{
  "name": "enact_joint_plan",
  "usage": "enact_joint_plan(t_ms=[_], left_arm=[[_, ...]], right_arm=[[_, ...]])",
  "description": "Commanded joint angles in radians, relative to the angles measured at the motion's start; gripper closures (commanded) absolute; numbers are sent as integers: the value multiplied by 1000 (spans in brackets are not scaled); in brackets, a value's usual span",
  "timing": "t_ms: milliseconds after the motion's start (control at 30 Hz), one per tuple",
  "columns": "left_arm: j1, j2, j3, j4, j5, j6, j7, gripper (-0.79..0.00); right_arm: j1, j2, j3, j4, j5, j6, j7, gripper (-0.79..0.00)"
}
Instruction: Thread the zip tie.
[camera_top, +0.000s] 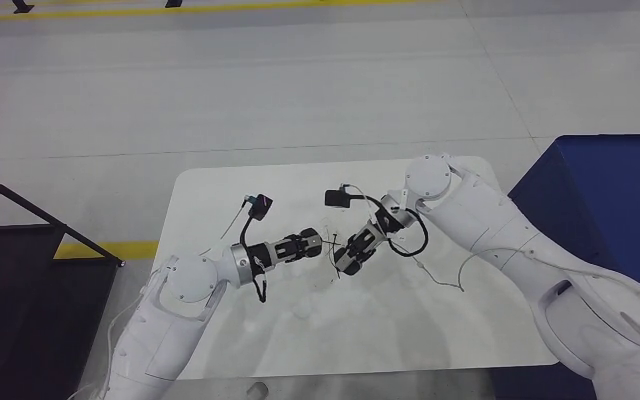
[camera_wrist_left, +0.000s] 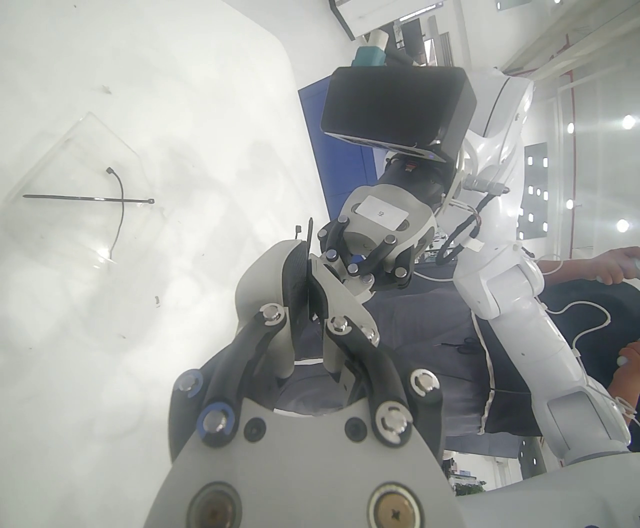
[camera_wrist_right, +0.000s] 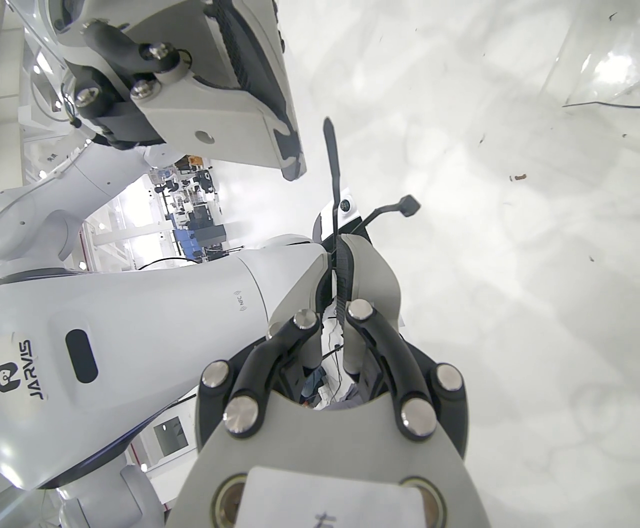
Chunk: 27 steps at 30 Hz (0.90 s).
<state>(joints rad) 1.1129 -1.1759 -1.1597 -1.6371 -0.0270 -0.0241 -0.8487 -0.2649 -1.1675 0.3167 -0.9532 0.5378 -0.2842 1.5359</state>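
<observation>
Black zip tie (camera_wrist_right: 334, 200), pinched in the closed right pincer (camera_wrist_right: 340, 245), hangs over the middle of the white bench (camera_top: 250, 330). The left pincer (camera_wrist_left: 305, 265) sits just left of it, almost tip to tip. Its fingers look pressed together, with nothing seen between them.

The likely trouble is that the tail (camera_wrist_right: 328, 127) and head (camera_wrist_right: 410, 204) point apart, so the tail would probably miss the head's small slot unless one end is bent round. With the shut left pincer just beside the tail, a nudge could flick the springy strap sideways or twist it in the grip. A weak pinch might let the thin strap slide out and fall to the bench.

The zip tie is thin and folded at the grip. Its flat, tapered tail stands straight out past the fingertips. Its shorter end bends off to one side and ends in the small square head. Both ends are free. Two spare ties (camera_wrist_left: 90, 200) lie crossed on a clear sheet (camera_wrist_left: 50, 165) below the pincer tips.
</observation>
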Motion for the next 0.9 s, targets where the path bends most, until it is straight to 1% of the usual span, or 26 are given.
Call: enact_joint_plan(t_ms=[0, 67, 333, 400, 433, 467, 533, 567, 600, 867], left_arm=[[2, 1, 7, -2, 8, -12, -7, -262], [3, 0, 13, -1, 9, -15, -4, -277], [-10, -1, 32, 5, 37, -12, 24, -265], [-14, -2, 42, 7, 41, -10, 22, -215], [-16, -2, 44, 10, 41, -10, 22, -203], [-18, -2, 46, 11, 45, -10, 23, -157], [-21, -3, 47, 16, 42, -7, 24, -111], [-23, -3, 47, 18, 40, -7, 24, -34], [-24, -3, 47, 19, 39, -7, 22, -3], [-30, -1, 47, 28, 36, -7, 18, 0]], right_arm=[[-3, 2, 4, -5, -3, 0, 0, 0], [-7, 2, 5, -10, -7, 0, 0, 0], [-12, -1, 3, -23, -16, 0, 0, 0], [-11, -1, 3, -24, -18, 0, 0, 0], [-10, -2, 3, -23, -18, 0, 0, 0], [-9, -2, 4, -21, -16, 0, 0, 0], [-8, -3, 4, -19, -15, 0, 0, 0], [-7, -3, 4, -18, -14, 0, 0, 0], [-7, -3, 4, -17, -13, 0, 0, 0], [0, -8, 3, -9, -8, 0, 0, 0]])
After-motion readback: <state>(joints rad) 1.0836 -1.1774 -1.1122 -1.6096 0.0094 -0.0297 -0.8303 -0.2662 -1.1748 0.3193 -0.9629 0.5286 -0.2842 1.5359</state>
